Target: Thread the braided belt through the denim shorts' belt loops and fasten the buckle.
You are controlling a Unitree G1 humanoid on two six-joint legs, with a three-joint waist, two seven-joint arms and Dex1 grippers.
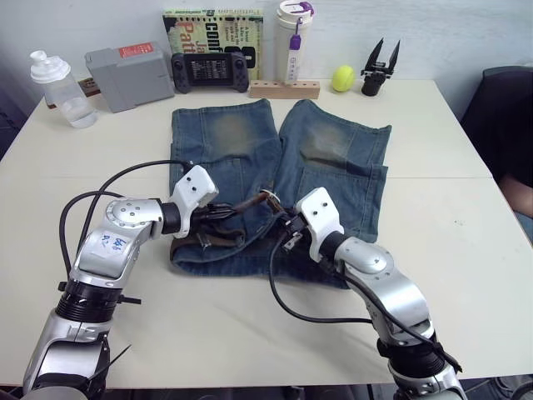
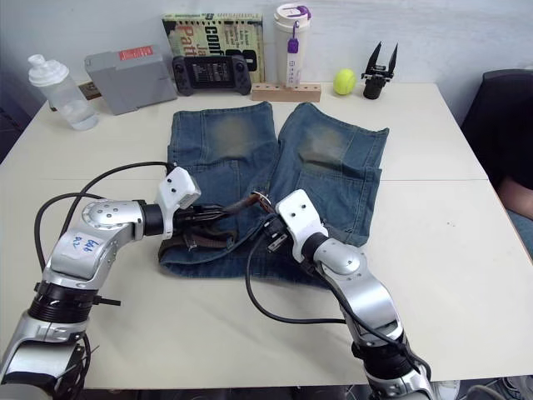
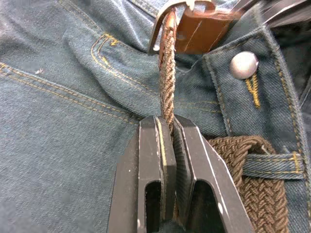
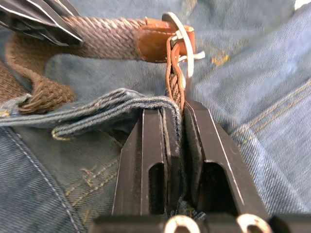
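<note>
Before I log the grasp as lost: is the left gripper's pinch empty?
No: in the left wrist view the left gripper is clamped on the braided belt, which runs up to the buckle.

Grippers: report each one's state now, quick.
Left gripper: shut on the braided belt just short of the buckle.
Right gripper: shut on the braided belt, below the buckle.

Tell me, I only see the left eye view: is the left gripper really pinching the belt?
Observer: Yes. The left gripper is shut on the braided belt, which runs edge-on between its fingers.
Operator: And the other one?
Observer: The right gripper is shut on the belt too, right by the buckle.
Operator: Is it in any loops?
Observer: One belt loop crosses over the belt, near the metal button of the denim shorts.
</note>
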